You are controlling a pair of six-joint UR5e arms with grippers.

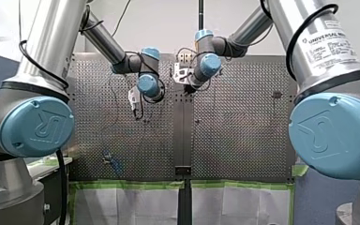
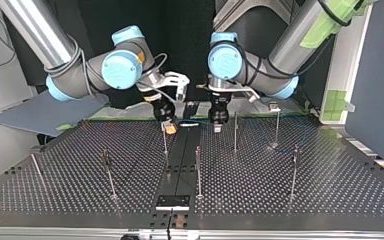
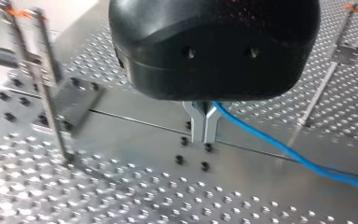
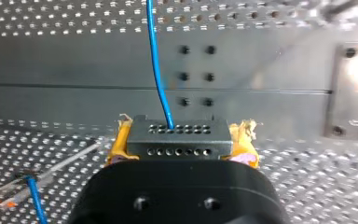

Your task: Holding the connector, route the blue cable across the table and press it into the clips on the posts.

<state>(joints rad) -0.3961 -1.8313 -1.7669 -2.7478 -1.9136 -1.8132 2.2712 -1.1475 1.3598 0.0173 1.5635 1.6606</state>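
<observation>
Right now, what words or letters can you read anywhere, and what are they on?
"UNIVERSAL": white label on my right arm; the next word is unclear.
Smaller lines under it: too blurred to read.
"UR", a raised logo: blue cap on my left arm, and blue cap on my right arm.
Nothing else readable.

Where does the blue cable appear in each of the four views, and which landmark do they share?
Front view: blue cable, a short piece low at the left.
Top view: cable spans between my right pincer and my left pincer.
Left wrist view: cable leaves my left pincer and trails off over the table.
Right wrist view: cable runs ahead from the connector in my right pincer.
Shared landmark: the table's plain middle strip.
</observation>
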